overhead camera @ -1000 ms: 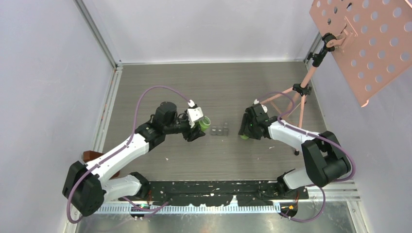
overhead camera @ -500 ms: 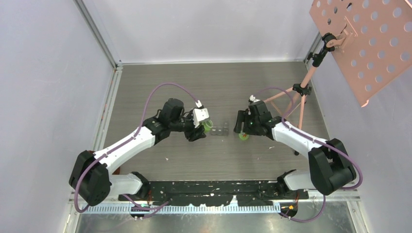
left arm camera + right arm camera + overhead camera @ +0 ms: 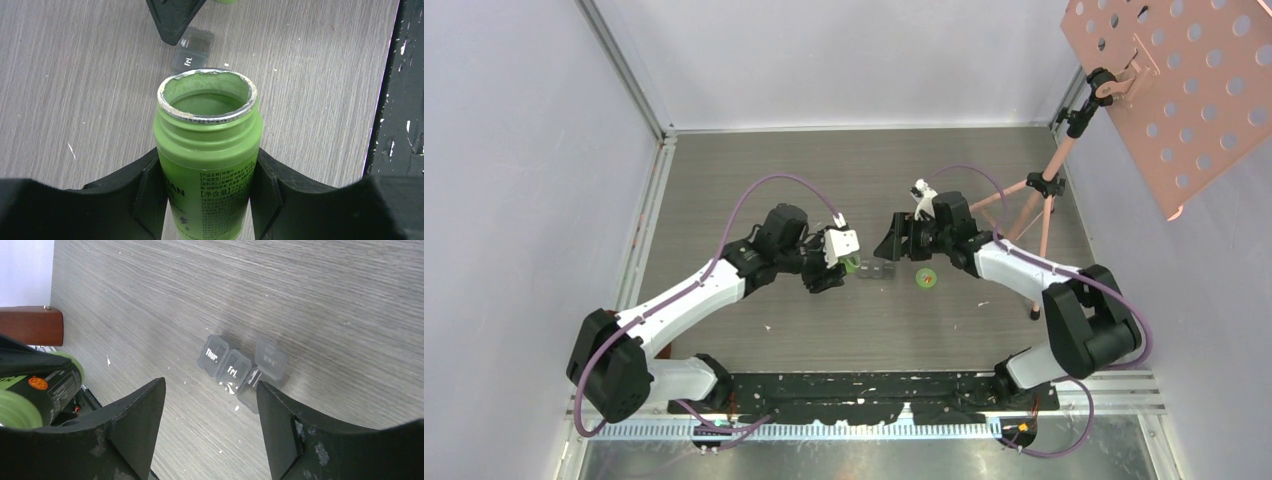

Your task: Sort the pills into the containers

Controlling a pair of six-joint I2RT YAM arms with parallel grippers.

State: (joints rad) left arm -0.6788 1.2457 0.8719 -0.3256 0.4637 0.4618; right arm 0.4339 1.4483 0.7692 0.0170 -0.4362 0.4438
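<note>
My left gripper is shut on the open green bottle, holding it just left of the pill case. In the left wrist view the bottle has no cap and sits between my fingers, its mouth towards the case. The green cap, with a red mark, lies on the table right of the case. My right gripper is open and empty, hovering at the case. The right wrist view shows the translucent grey case marked "Thur" and "Fri", with one lid open.
A pink tripod carrying a perforated board stands at the right. A brown block lies at the left edge. A black strip runs along the near edge. White specks lie beside the case.
My right gripper has left the green cap on the table and moved left and back to the pill case. My left gripper has carried the bottle slightly right, closer to the case.
</note>
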